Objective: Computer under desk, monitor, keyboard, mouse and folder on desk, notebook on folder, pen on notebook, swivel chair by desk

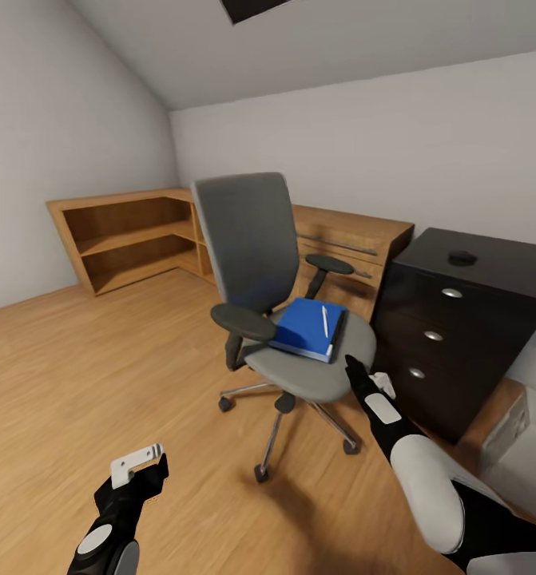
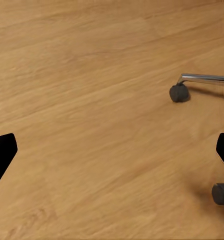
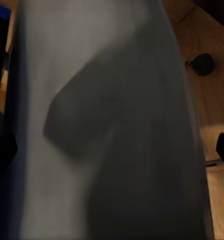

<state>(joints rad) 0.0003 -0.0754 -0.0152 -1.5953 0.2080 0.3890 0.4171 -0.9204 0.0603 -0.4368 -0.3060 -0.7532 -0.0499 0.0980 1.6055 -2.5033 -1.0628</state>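
Observation:
The grey swivel chair (image 1: 256, 239) stands mid-room on the wood floor. A blue folder (image 1: 303, 327) lies on its seat (image 3: 117, 125), with a white pen (image 1: 325, 321) on top; the notebook is hidden. A dark mouse (image 1: 462, 257) rests on the desk's black drawer unit (image 1: 447, 343) at the right. A light grey box, apparently the computer (image 1: 507, 435), sits low beside it. My right gripper (image 1: 362, 375) is open just over the seat's front edge, close to the folder. My left gripper (image 1: 140, 467) hangs open over bare floor (image 2: 91, 100). Monitor and keyboard are out of view.
An oak dresser (image 1: 355, 239) and oak corner shelves (image 1: 128, 235) line the wall behind the chair. The chair's chrome legs and casters (image 2: 179, 93) spread over the floor near my left gripper. A sloped ceiling with a skylight (image 1: 252, 8) is overhead.

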